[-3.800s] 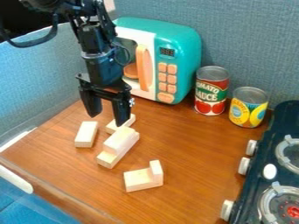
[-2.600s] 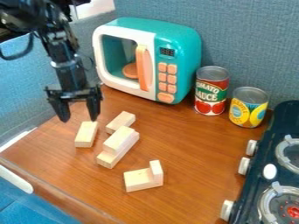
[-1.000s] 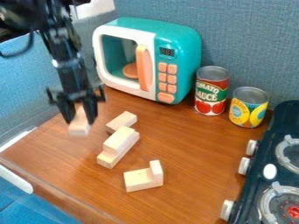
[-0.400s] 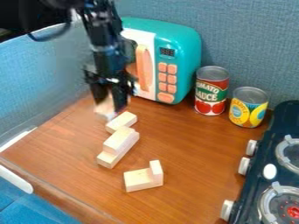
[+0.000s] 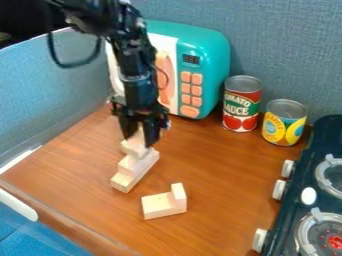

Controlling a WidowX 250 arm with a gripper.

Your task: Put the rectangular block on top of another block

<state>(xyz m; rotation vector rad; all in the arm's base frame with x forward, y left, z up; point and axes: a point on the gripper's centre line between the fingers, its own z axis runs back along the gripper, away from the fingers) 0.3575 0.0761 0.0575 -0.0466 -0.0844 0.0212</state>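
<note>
Toy microwave [image 5: 212, 47], one: teal body, white front, orange handle [image 5: 166, 70], a dark display [image 5: 191, 59] with lit characters, and orange buttons [image 5: 186, 88] below it; it stands at the back of the wooden surface [image 5: 220, 170]. The arm crosses its front, so the contents cannot be told. Red-labelled can [image 5: 242, 102], one: upright, metal top, light lettering over a green band, tomatoes pictured below; standing to the right of the microwave. Yellow-and-blue-labelled can [image 5: 284, 122], one: shorter, upright, metal top, yellow shapes and lettering on its wrapper; just beside the red-labelled can. What either can holds cannot be told. Tool [image 5: 138, 141], black, one: pointing down in front of the microwave, gripping the rectangular block [image 5: 133, 145] between its fingers. That block, pale wood, is at the far end of the stacked pair; whether it touches the pair cannot be told. Stacked pair, pale wood: upper block [image 5: 135, 162] lying lengthwise on a longer lower block [image 5: 125, 182]. Second pair, nearer the camera: flat block [image 5: 159, 206], with a small block [image 5: 179, 195] upright at its right end. Toy stove [image 5: 297, 182], dark, at the right edge: pale knobs [image 5: 279, 190], ringed burners [image 5: 321, 235], one with a red centre.
</note>
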